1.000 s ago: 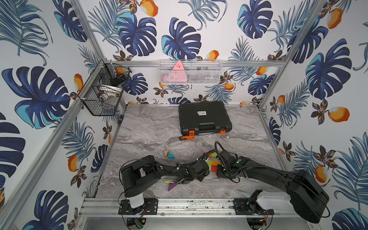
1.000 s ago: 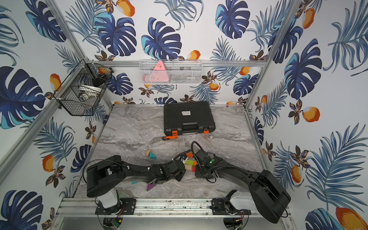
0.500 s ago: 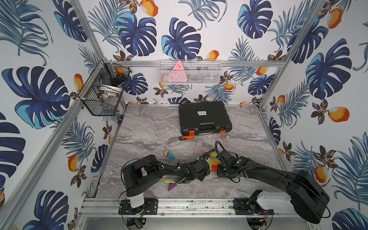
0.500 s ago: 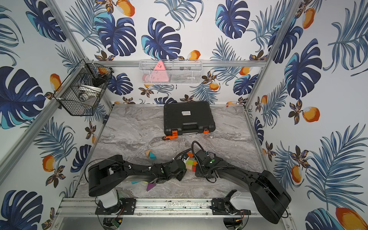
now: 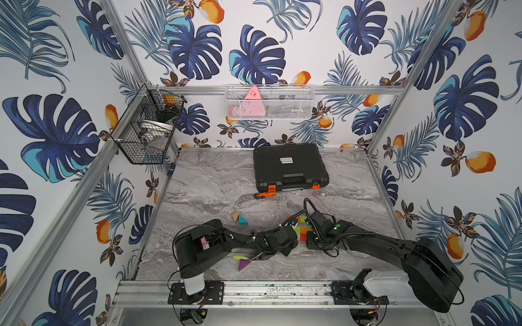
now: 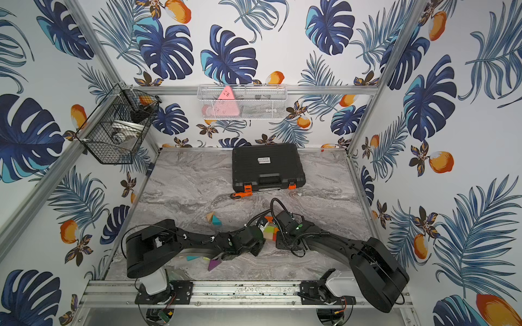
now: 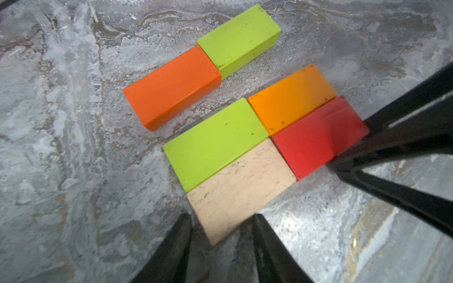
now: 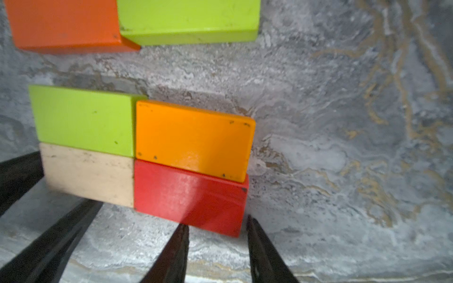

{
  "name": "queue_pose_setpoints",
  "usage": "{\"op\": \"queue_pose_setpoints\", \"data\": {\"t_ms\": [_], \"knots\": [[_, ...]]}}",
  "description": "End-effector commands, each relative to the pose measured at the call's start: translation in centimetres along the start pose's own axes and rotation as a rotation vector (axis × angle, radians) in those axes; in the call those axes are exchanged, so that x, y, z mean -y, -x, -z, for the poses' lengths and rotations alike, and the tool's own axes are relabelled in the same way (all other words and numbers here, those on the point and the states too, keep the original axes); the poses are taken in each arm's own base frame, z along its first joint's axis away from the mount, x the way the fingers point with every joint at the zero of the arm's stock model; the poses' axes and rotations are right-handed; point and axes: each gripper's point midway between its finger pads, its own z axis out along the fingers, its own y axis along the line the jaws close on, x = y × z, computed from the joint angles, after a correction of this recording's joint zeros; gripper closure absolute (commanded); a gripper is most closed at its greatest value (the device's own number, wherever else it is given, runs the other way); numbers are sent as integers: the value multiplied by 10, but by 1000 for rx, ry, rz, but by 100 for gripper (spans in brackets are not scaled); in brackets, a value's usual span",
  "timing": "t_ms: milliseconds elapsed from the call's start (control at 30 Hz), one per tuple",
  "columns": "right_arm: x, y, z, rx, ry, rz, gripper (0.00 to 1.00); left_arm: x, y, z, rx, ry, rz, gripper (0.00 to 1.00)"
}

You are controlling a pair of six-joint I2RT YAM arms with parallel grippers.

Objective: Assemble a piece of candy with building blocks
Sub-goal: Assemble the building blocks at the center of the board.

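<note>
Red block (image 7: 318,137), amber block (image 7: 291,98), green block (image 7: 213,142) and plain wood block (image 7: 241,188) lie flat in a two-by-two slab, sides touching. The slab sits on the marble table (image 5: 214,180), on the robot's side of the black tool case (image 5: 289,166). Orange block (image 7: 171,87) and second green block (image 7: 239,36) lie end to end just beside the slab.

Left gripper (image 7: 220,220): jaws narrowly parted, tips at the plain wood block's corner. Right gripper (image 8: 217,221): jaws narrowly parted, tips at the red block's edge. Contact cannot be confirmed.

Screwdriver (image 5: 264,195) lies just beside the case.
</note>
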Motion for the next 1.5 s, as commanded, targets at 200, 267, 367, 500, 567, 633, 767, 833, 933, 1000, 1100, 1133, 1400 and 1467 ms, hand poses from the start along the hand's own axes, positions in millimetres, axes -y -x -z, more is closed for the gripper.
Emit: {"op": "queue_pose_setpoints", "data": {"t_ms": [200,267,367,500,567,633,767,833,933,1000,1100,1133,1400,1467], "knots": [[-1,7,-1,22,0,9,58,-9,-67,2,-263,0,-13,54],[-1,8,-2,23,3,14,58,-10,-67,1,-261,7,-10,54],[-1,8,-3,19,2,15,58,-12,-67,1,-261,19,-2,54],[-1,10,-3,22,1,15,58,-9,-67,-3,-254,9,22,54],[-1,10,-3,23,2,14,58,-9,-67,-4,-250,11,33,54],[0,9,-3,25,3,9,58,-10,-69,-4,-251,18,39,54],[1,9,-3,27,4,5,58,-11,-68,-4,-251,23,34,54],[2,8,-4,24,4,4,58,-11,-68,-4,-249,25,34,54],[3,9,-4,25,-2,2,58,-12,-68,-4,-252,29,32,54],[3,9,-4,27,-2,2,57,-12,-69,-5,-253,31,31,54],[3,9,-4,28,-1,-3,57,-13,-68,-5,-248,37,39,54],[3,9,-4,29,-2,-2,57,-14,-68,-4,-246,41,43,54],[3,9,-3,29,3,-5,55,-18,-69,0,-238,54,63,53],[3,9,-3,29,10,-4,54,-18,-69,2,-236,50,67,52]]}}
